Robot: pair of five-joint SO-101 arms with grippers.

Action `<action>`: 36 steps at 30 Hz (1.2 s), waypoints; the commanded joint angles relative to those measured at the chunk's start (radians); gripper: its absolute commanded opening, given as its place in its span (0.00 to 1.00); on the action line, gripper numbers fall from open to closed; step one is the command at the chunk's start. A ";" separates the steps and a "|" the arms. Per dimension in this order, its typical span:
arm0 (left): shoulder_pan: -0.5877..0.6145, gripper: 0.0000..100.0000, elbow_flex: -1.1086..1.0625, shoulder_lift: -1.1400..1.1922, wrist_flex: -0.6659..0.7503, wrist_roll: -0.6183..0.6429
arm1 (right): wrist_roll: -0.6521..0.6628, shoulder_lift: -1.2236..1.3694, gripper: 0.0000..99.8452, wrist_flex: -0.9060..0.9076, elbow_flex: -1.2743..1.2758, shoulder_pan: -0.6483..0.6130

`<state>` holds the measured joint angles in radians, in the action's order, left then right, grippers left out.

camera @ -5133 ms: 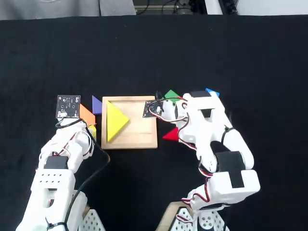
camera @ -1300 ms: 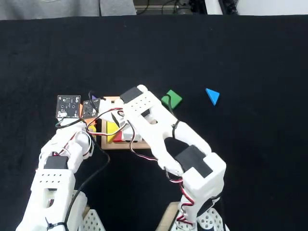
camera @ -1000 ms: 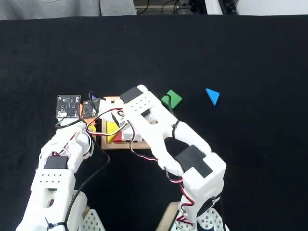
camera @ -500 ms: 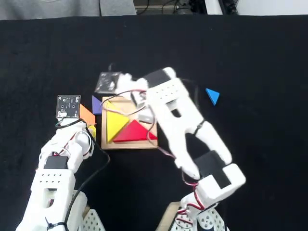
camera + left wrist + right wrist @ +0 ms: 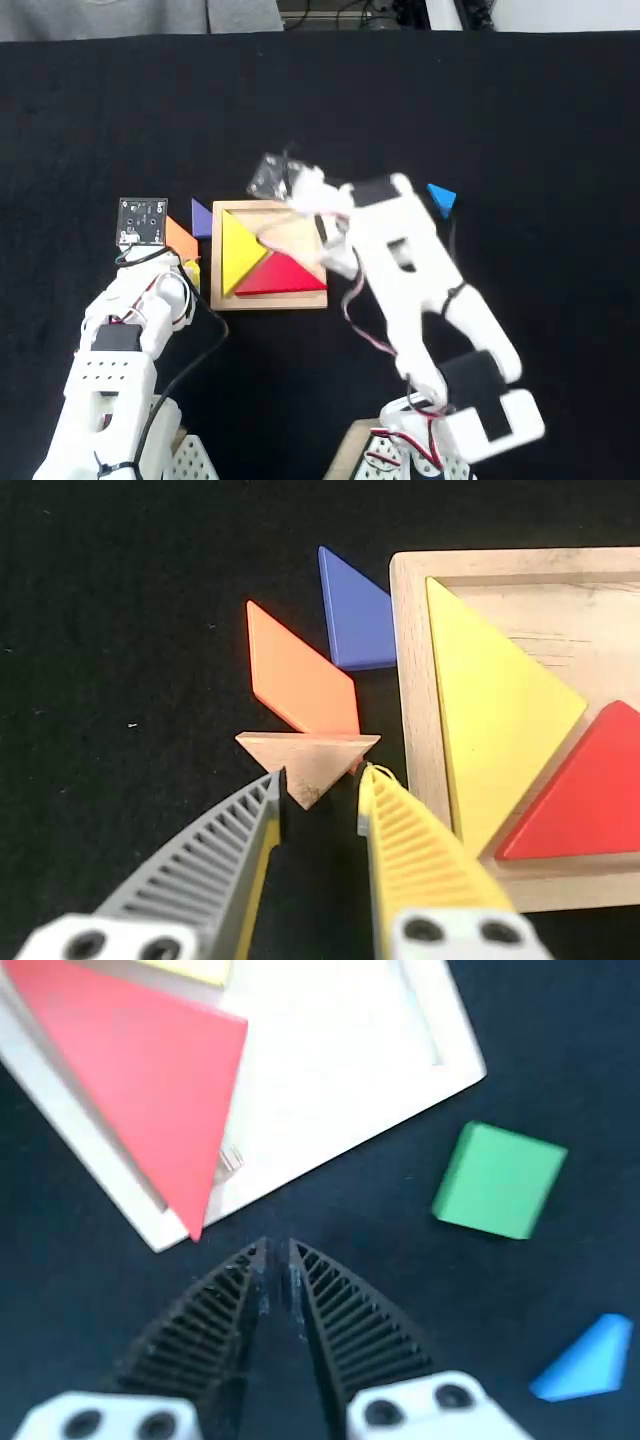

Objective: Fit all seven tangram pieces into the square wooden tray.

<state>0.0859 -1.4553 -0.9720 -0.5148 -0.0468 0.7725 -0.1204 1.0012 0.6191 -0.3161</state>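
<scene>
The square wooden tray (image 5: 312, 298) holds a large yellow triangle (image 5: 240, 250) and a red triangle (image 5: 285, 272), side by side, the red one's right tip up on the rim. My right gripper (image 5: 277, 1258) is shut and empty, above the black table just off a tray (image 5: 330, 1090) corner, near the red triangle (image 5: 140, 1060). Close by lie a green square (image 5: 500, 1180) and a small blue triangle (image 5: 585, 1360). My left gripper (image 5: 320, 780) is part open around a small tan triangle (image 5: 308, 760) lying left of the tray (image 5: 410, 680). An orange parallelogram (image 5: 300, 675) and a purple-blue triangle (image 5: 358, 615) lie just beyond it.
The right arm (image 5: 400, 260) stretches over the tray's right side and hides the green square in the high view. The small blue triangle (image 5: 440, 198) lies apart at the right. Black cloth covers the table (image 5: 540, 120), with open room to the back and right.
The red triangle went from the table right of the tray into the tray. My right arm swung in over the tray and back to its right side. The left arm kept still.
</scene>
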 commanded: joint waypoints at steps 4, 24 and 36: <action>-0.015 0.14 0.004 -0.002 0.023 -0.011 | -0.055 -0.104 0.01 -0.229 0.232 0.012; -0.015 0.14 0.004 -0.002 0.023 -0.011 | -0.104 -0.102 0.01 -0.213 0.242 0.009; -0.016 0.14 0.005 -0.002 0.023 -0.011 | -0.152 -0.102 0.01 -0.189 0.214 -0.054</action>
<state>0.0829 -1.4553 -0.9720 -0.5148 -0.0468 0.6529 -0.1788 0.8078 0.8876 -0.3544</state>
